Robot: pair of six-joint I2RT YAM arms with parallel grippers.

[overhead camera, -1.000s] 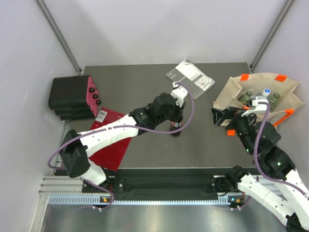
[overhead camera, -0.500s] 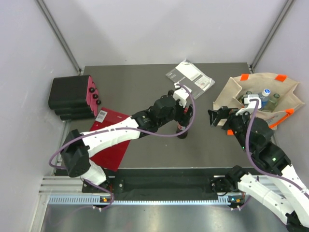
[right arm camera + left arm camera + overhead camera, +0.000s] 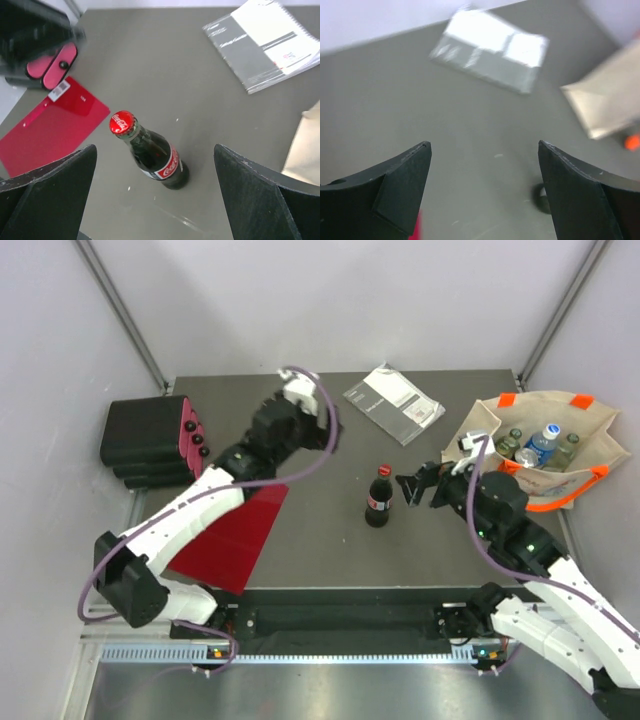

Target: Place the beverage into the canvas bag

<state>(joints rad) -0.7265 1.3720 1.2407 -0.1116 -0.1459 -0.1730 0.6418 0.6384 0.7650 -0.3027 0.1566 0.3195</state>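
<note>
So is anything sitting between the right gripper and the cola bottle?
No. The top view shows only bare table between the open right gripper and the cola bottle.

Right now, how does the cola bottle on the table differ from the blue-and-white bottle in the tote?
The cola bottle is dark, red-capped; the blue-and-white bottle is pale. The cola bottle stands alone on the table; the blue-and-white bottle sits inside the canvas bag among other drinks. Both are capped.

Left wrist view is blurred: print on the grey packet (image 3: 490,57) is illegible (a pale smear); the canvas bag (image 3: 607,107) runs off the right edge.
</note>
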